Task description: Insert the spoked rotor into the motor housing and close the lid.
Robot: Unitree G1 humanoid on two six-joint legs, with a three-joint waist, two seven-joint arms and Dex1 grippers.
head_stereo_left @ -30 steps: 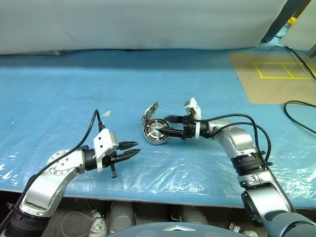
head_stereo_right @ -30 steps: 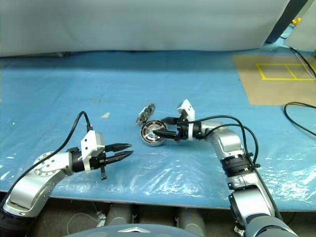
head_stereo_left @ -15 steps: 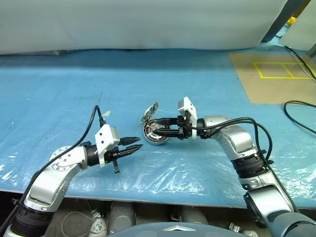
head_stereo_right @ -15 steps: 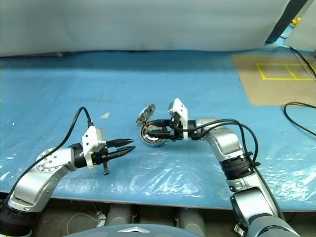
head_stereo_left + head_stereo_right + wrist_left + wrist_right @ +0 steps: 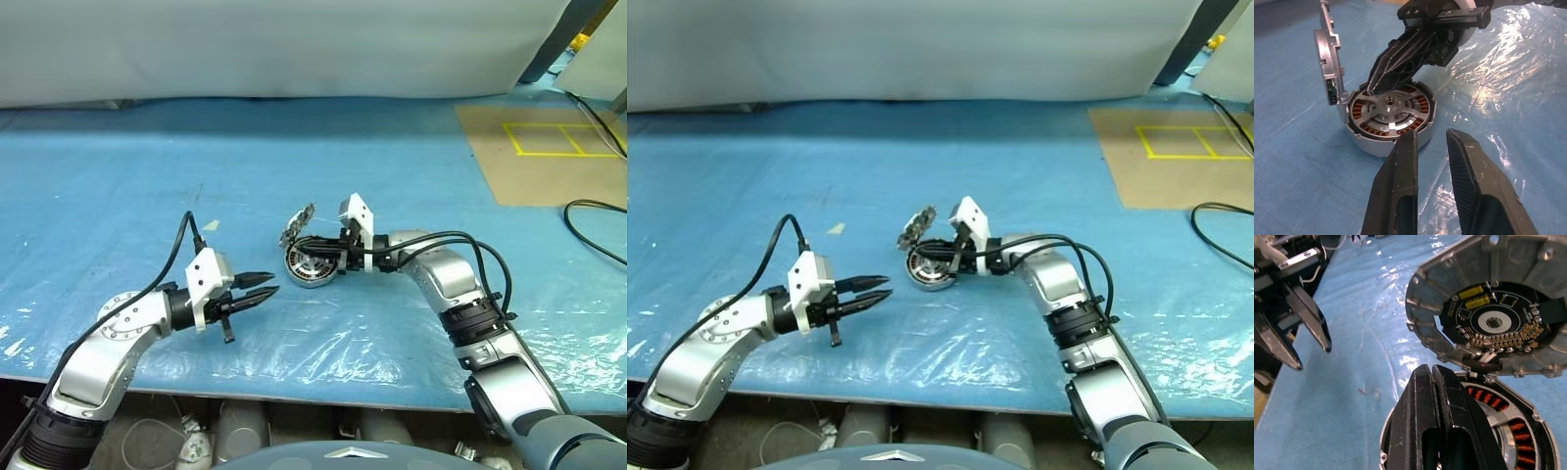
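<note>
- Sitting flat inside the motor housing (image 5: pixel 1393 120), the spoked rotor (image 5: pixel 1389 108) already lies over the copper windings, so we judge the insertion done and the closing still ahead.
- We see the lid (image 5: pixel 1327 54) standing open on edge at the housing's far rim, hinged there, its circuit-board face (image 5: pixel 1496 320) turned toward the rotor, which leaves the cavity free to reach.
- Our right claw (image 5: pixel 1436 377) has its fingers pressed together on nothing, tips resting at the rotor's rim by the hinge side, probably to press it home or get behind the lid.
- Our left claw (image 5: pixel 1431 142) hovers just beside the housing with a narrow gap between its fingers, empty, seemingly waiting to steady the housing on the tabletop (image 5: pixel 411 196).
- We cannot tell whether the right tips truly touch the rotor, nor whether it is fully seated; the lid's ribbed outer face is turned away from us.
</note>
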